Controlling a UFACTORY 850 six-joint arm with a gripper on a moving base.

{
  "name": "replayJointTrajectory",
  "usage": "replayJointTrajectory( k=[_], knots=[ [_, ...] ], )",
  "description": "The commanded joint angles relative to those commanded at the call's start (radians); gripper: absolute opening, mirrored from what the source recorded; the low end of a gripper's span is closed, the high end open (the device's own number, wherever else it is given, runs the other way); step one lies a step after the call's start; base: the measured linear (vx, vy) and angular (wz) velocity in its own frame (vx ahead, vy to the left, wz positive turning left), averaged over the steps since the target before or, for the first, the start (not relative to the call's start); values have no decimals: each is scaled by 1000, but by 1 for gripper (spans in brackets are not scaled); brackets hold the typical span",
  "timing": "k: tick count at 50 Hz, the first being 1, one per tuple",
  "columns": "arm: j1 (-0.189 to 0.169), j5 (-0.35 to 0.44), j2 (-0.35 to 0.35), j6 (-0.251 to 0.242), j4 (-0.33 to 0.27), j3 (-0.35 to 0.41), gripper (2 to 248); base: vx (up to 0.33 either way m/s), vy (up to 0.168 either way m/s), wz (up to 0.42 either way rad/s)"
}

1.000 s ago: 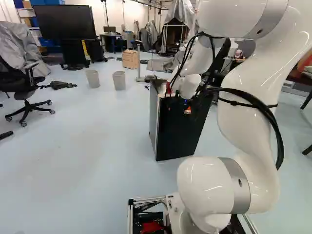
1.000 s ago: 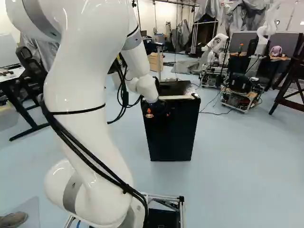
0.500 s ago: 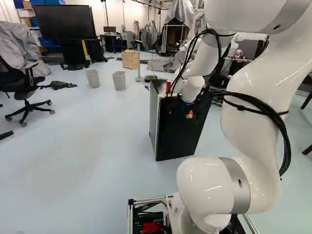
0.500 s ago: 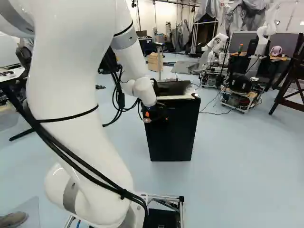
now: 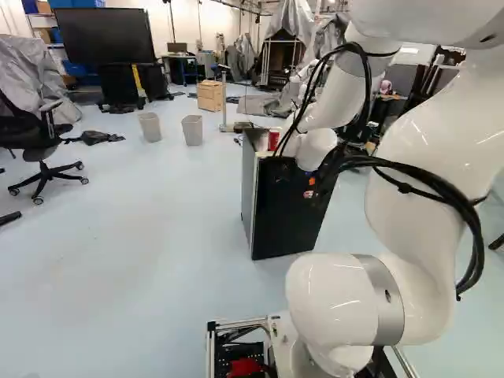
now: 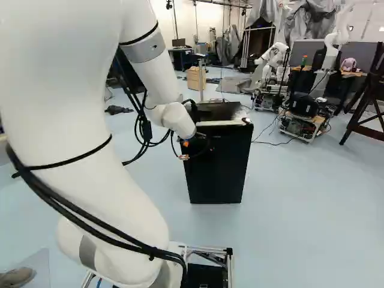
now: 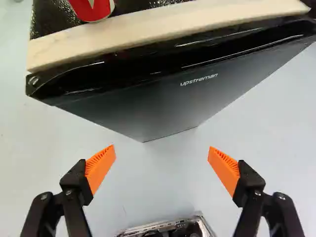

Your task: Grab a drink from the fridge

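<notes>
The red can (image 5: pixel 273 138) and fridge (image 6: pixel 219 168) stand upright, long axes vertical; the gripper (image 6: pixel 185 150), spread wide, holds nothing.

Can see, in the left base view, a chair (image 5: pixel 38 148) at the left, a TV (image 5: pixel 106 38) beyond it, two bins (image 5: pixel 192 130) near each other and a wooden box (image 5: pixel 210 95) farther back; in the right base view, another robot (image 6: pixel 276 54) right of the middle, a pink toy (image 6: pixel 348 64) and, at the right, a brown frame (image 6: pixel 367 131)
</notes>
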Motion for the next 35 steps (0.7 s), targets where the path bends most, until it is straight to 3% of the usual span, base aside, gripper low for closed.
replayJointTrajectory(
  k=[35],
  knots=[
    [46,331,39,0,0,42,247,0,0,0]
  ],
)
